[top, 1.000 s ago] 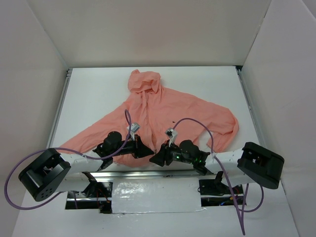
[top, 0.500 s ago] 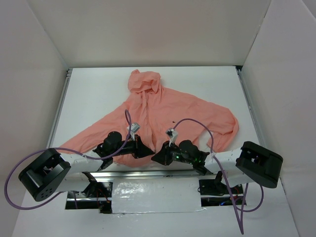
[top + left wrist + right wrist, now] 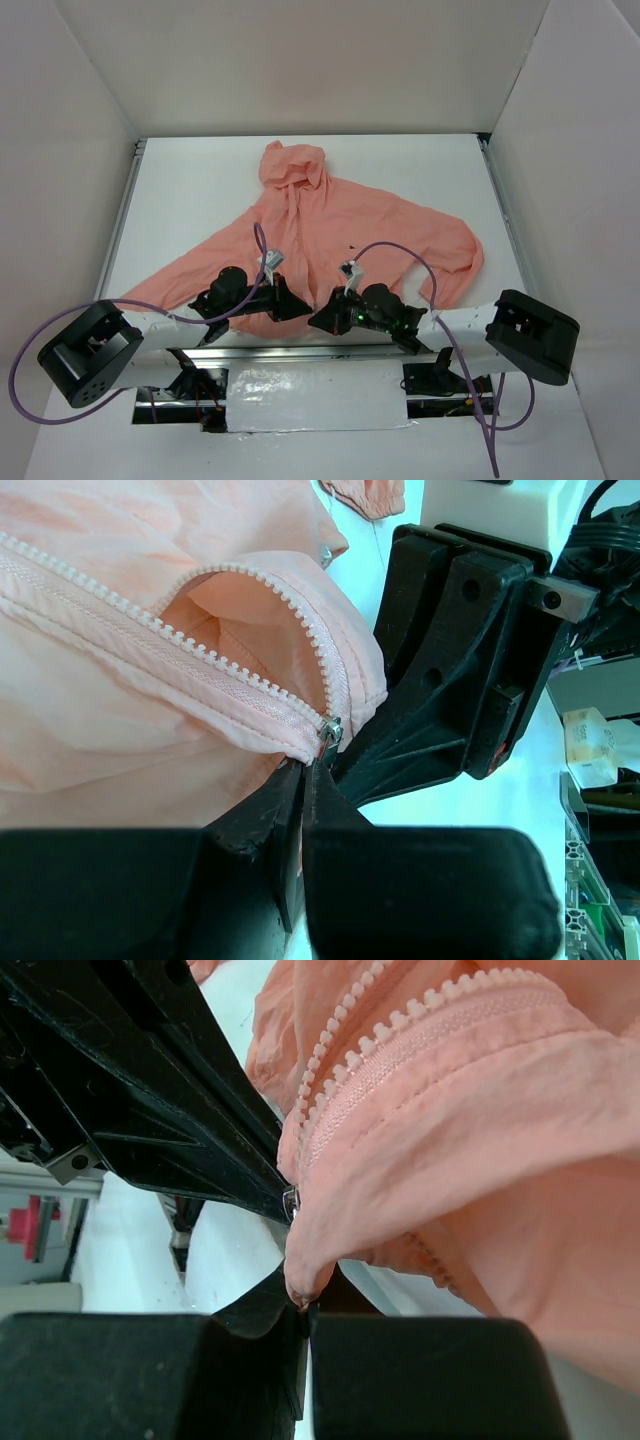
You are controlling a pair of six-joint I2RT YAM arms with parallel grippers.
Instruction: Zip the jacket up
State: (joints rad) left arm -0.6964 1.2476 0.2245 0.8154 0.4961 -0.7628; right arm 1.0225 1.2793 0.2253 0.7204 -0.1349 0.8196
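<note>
The salmon-pink hooded jacket [image 3: 330,225] lies flat on the white table, hood at the far side, sleeves spread, front zipper running down the middle. My left gripper [image 3: 297,307] is shut on the left bottom corner of the jacket's hem by the zipper end [image 3: 330,730]; the teeth [image 3: 160,630] run away from it. My right gripper [image 3: 318,318] is shut on the right bottom corner of the hem [image 3: 305,1285], right against the left gripper. The zipper teeth [image 3: 400,1040] part just above the hem. The slider is small and metal at the corner [image 3: 291,1200].
White walls box in the table [image 3: 200,190] on three sides. A metal rail [image 3: 120,230] runs along the left edge. Purple cables [image 3: 400,250] arc over both arms. The table's near edge [image 3: 300,350] lies just on the near side of the grippers.
The right arm has shifted slightly, its elbow housing moving a little right and down. The left gripper stays shut on its hem corner and the right has just closed on the other, close together.
</note>
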